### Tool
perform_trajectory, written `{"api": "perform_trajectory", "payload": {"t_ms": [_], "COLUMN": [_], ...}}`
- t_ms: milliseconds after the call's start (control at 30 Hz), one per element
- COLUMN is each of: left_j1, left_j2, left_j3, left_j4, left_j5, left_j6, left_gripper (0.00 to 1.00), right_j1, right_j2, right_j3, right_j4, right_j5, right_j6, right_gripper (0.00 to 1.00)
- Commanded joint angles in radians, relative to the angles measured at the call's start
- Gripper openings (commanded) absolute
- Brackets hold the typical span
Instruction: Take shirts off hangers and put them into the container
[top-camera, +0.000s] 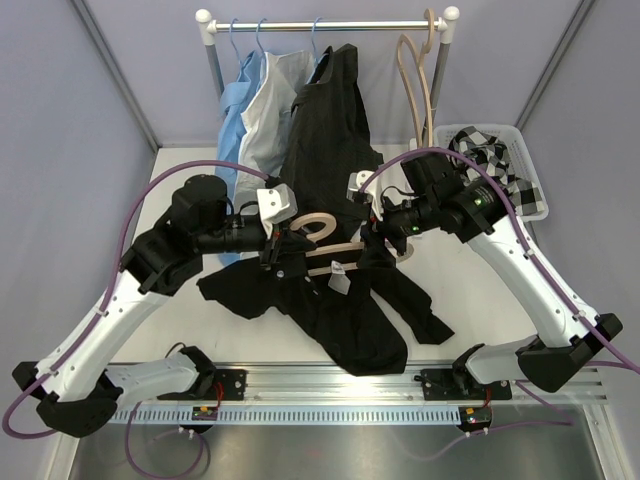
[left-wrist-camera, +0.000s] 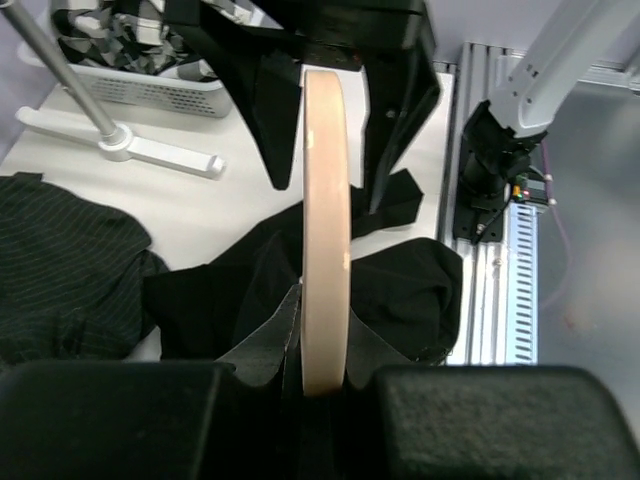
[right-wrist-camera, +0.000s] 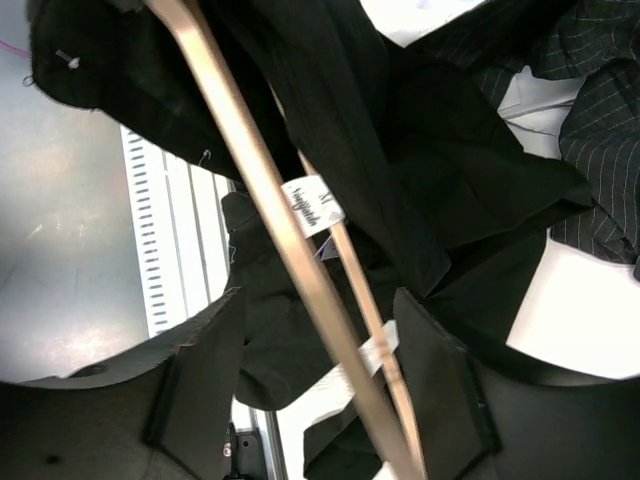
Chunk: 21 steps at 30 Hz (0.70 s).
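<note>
1. Left jaws: almost closed and clamped on the wooden hanger (left-wrist-camera: 325, 230) by its neck. The hanger is held about level over the middle of the surface (top-camera: 180, 330).
2. Right jaws: partway open, gripping nothing. They straddle the hanger's bars and the collar cloth, with the neck label (right-wrist-camera: 315, 205) just ahead of them.
3. Black shirt (top-camera: 350, 320): collar end is on the hanger. The rest lies crumpled from centre towards 6 o'clock.
4. Basket (top-camera: 538, 208) is at 2 o'clock, and a checked shirt (top-camera: 490, 160) is already in it.
5. Step in hand (my judgement): strip the black shirt off the hanger.
6. To do it well:
   - Close the right jaws on the hanger's bare wooden arm, so they take over holding it.
   - Draw the cloth towards 9 o'clock, along and off the hanger's left arm.
   - Open the left jaws only once the right ones hold the hanger, then grip the cloth with them.
7. Risk: a bar caught in the pinch would drag the hanger along. I cannot tell whether the collar is buttoned.
</note>
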<state>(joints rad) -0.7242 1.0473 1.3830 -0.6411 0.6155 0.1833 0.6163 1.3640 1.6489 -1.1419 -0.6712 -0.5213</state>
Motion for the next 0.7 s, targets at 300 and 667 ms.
{"api": "perform_trajectory", "payload": {"t_ms": [300, 667], "left_j1": [0.008, 0.023], "left_j2": [0.006, 0.010], "left_j3": [0.063, 0.053], "left_j4": [0.041, 0.038], "left_j5": [0.118, 0.003], "left_j6": [-0.002, 0.008], "left_gripper": [0.00, 0.23], "right_j1": [0.016, 0.014], "right_j2": [-0.016, -0.092], "right_j3": [0.008, -0.061], "right_j4": [0.031, 0.056], "right_j5": [0.002, -0.002], "right_j6": [-0.022, -0.031], "right_gripper": [0.20, 0.00]}}
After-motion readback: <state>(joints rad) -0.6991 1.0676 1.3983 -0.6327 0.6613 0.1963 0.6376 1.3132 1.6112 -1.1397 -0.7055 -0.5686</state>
